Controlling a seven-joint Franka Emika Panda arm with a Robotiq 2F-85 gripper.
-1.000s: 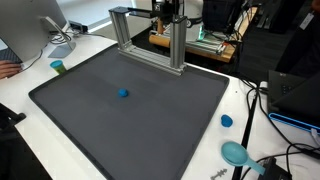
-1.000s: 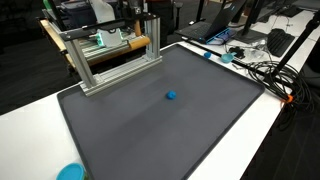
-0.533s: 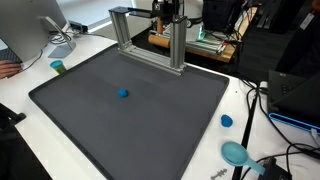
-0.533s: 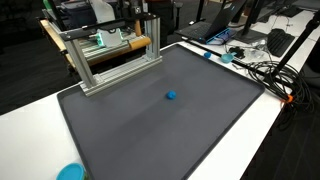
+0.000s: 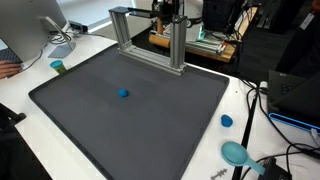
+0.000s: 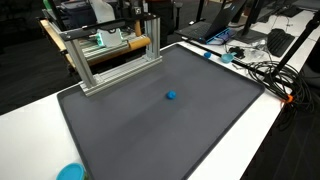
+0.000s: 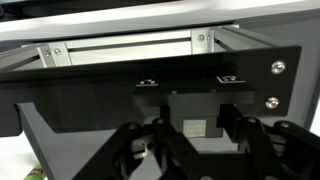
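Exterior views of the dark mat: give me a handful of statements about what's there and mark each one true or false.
1. A small blue object lies on the dark mat. True.
2. The metal frame stands in the middle of the mat. False: it stands at the mat's far edge.
3. The blue object touches the frame. False: it lies well apart from it, on open mat.
4. A teal dish sits on the white table, off the mat. True.
5. The fingers rest on the blue object. False: the fingers are up by the frame, far from it.
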